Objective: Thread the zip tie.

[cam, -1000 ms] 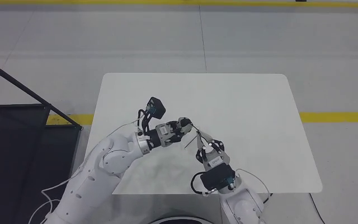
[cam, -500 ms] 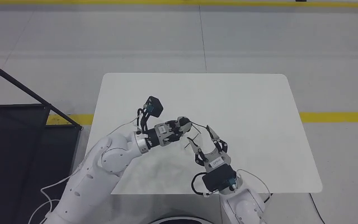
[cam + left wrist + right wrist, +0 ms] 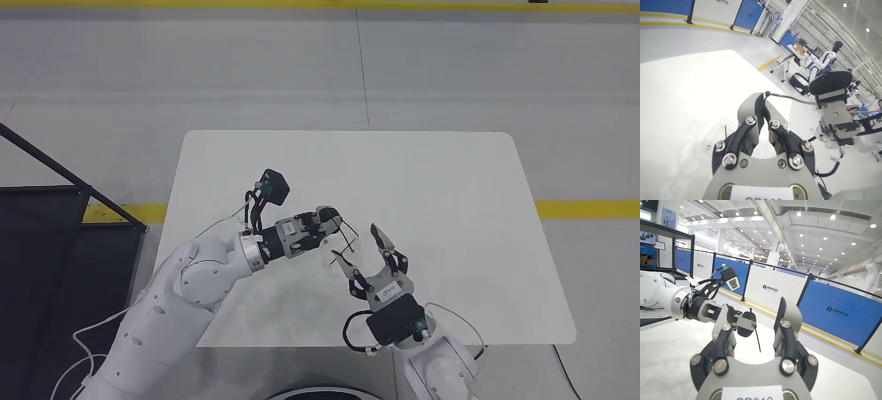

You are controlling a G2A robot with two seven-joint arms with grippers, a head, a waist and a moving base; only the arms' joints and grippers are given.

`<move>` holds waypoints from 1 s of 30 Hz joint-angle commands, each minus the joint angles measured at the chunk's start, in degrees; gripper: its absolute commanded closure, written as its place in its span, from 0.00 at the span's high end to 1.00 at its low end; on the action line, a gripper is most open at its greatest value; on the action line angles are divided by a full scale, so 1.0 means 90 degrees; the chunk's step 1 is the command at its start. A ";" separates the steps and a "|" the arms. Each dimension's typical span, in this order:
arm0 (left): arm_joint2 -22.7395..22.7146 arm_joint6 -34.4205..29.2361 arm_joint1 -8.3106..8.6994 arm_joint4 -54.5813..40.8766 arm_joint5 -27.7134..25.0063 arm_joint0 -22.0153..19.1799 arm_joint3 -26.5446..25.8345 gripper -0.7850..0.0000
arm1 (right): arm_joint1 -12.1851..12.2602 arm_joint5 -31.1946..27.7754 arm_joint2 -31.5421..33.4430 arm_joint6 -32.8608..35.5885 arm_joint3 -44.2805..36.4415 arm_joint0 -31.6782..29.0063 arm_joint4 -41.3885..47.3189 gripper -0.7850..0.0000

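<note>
One zip tie [image 3: 783, 97] sits clamped in the left hand [image 3: 762, 102]; right hand [image 3: 753, 303], apart, should next pinch its tail.

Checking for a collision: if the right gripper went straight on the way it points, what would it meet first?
Probably the zip tie: its loose tail hangs in line with the open right gripper, and the left gripper clamping it sits just beyond. Depth is unclear.

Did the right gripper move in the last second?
Yes. The right gripper has opened and drawn back slightly toward the table's near edge, away from the zip tie in the left gripper.
</note>
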 commanded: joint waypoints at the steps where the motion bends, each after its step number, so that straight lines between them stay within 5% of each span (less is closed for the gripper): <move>1: 0.0000 -0.0008 -0.0004 -0.0019 -0.0012 -0.0015 0.0016 0.00 | 0.0005 -0.0015 0.0015 -0.0001 -0.0010 -0.0011 0.0003 0.65; 7: -0.0028 -0.0189 -0.0003 -0.0177 -0.0038 -0.0074 0.0068 0.00 | 0.0022 -0.0030 0.0124 -0.0088 -0.0081 -0.0065 0.0102 0.69; 13: -0.0162 -0.1276 0.0058 -0.0927 -0.0311 -0.0406 0.0283 0.00 | 0.0154 -0.0724 0.0874 -0.0767 -0.0551 -0.0573 0.0618 0.78; 18: -0.0212 -0.2076 0.0100 -0.1353 -0.0294 -0.0734 0.0332 0.00 | 0.0317 -0.1762 0.1794 -0.1119 -0.0950 -0.1181 0.0827 1.00; 22: -0.0200 -0.2569 0.0121 -0.1495 -0.0209 -0.1022 0.0336 0.00 | 0.0410 -0.2305 0.2376 -0.1225 -0.1267 -0.1631 0.0809 1.00; 30: -0.0198 -0.2649 0.0126 -0.1485 -0.0134 -0.1091 0.0330 0.00 | 0.0410 -0.2305 0.2376 -0.1225 -0.1267 -0.1631 0.0809 1.00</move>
